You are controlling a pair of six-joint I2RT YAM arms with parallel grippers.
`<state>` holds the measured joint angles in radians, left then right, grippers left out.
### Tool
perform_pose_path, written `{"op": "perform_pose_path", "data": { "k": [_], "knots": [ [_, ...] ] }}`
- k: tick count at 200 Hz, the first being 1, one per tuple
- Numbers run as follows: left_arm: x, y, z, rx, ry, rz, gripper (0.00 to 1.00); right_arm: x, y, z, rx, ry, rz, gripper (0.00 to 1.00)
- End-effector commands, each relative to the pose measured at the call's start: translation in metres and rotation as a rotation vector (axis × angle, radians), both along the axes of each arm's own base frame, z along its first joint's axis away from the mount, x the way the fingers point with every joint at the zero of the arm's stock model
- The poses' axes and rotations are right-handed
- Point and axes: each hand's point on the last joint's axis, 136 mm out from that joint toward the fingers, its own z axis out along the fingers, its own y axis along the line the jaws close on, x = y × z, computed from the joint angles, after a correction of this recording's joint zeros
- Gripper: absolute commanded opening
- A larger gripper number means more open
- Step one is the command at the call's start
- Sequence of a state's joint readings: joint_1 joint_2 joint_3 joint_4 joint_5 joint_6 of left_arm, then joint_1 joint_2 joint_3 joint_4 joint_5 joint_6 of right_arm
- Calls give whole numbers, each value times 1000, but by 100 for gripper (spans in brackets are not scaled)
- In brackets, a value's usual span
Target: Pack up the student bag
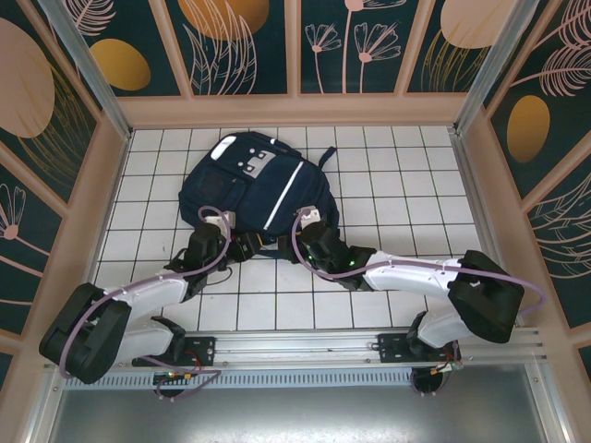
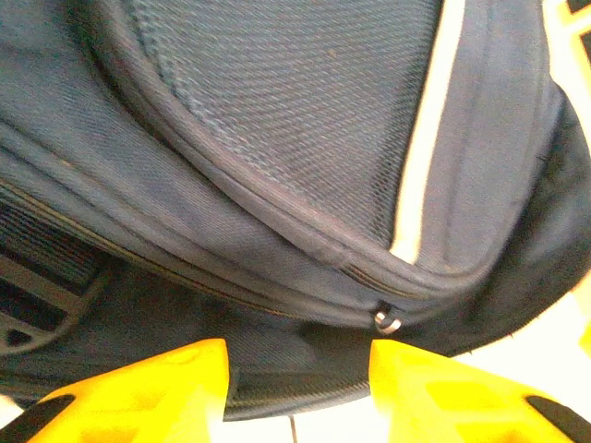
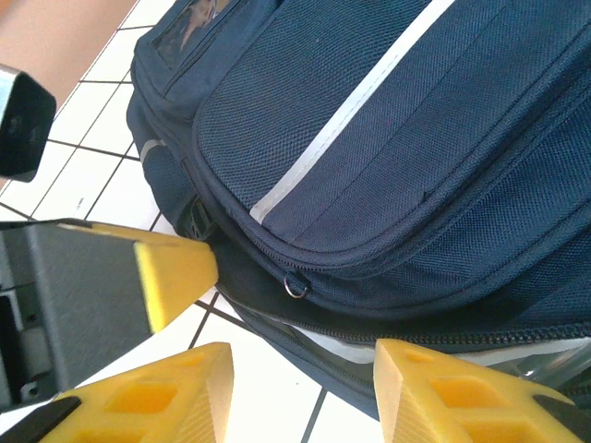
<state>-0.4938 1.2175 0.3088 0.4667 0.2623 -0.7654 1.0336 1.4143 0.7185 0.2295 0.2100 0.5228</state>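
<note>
The student bag (image 1: pixel 254 185), a navy backpack with a white stripe, lies flat on the white tiled table (image 1: pixel 406 185), its grey-white patches toward the far side. Both grippers sit at its near edge. My left gripper (image 2: pixel 295 369) is open, its yellow fingers (image 2: pixel 157 392) wide apart with the bag's dark bottom edge (image 2: pixel 277 360) lying in the gap. A small metal zip ring (image 2: pixel 387 321) hangs just above the right finger. My right gripper (image 3: pixel 305 369) is open over the tiles and the bag's edge (image 3: pixel 406 129), where an unzipped seam shows light lining (image 3: pixel 369 349). The ring (image 3: pixel 295 286) is also in the right wrist view.
In the right wrist view the left gripper's yellow finger (image 3: pixel 175 272) stands close on the left, near the bag's corner. Wooden-framed patterned walls (image 1: pixel 295 101) enclose the table on three sides. Bare tiles (image 1: pixel 416 231) lie right of the bag.
</note>
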Motion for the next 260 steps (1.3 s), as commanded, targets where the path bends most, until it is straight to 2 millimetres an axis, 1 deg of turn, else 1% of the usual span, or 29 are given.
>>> {"op": "perform_pose_path", "data": {
  "k": [1, 17, 44, 59, 77, 94, 122, 138, 159, 175, 198, 218, 243, 260],
  "knots": [
    [-11, -3, 5, -23, -13, -46, 43, 2, 3, 12, 44, -16, 5, 45],
    [-13, 5, 12, -27, -28, -7, 42, 3, 6, 13, 46, -16, 13, 45],
    [-10, 18, 32, -25, -94, 68, 43, 4, 11, 13, 42, -12, 23, 45],
    [-6, 29, 36, -3, -116, 126, 46, 4, 14, 13, 42, -10, 30, 45],
    [1, 33, 38, 31, -130, 153, 47, 4, 17, 13, 44, -6, 35, 45],
    [9, 30, 36, 54, -115, 151, 47, 3, 17, 13, 43, -4, 35, 45],
    [21, 19, 21, 96, -68, 115, 46, 2, 13, 12, 42, -3, 26, 45],
    [25, 15, 12, 110, -49, 104, 47, 1, 10, 12, 43, -4, 20, 46],
    [30, 6, 8, 102, -38, 71, 47, 0, 8, 12, 42, -6, 17, 46],
    [31, 3, -1, 114, -15, 58, 47, 0, 8, 12, 46, -8, 18, 46],
    [24, -2, -12, 101, 36, 26, 46, 0, 7, 11, 47, -8, 17, 46],
    [9, -4, -17, 54, 74, 2, 45, 1, 8, 9, 43, -5, 18, 46],
    [-14, 2, -24, 27, 115, 5, 44, 0, 7, 9, 47, -8, 17, 46],
    [-25, 9, -24, 33, 126, 34, 43, 0, 7, 10, 58, -11, 20, 47]
  ]
}}
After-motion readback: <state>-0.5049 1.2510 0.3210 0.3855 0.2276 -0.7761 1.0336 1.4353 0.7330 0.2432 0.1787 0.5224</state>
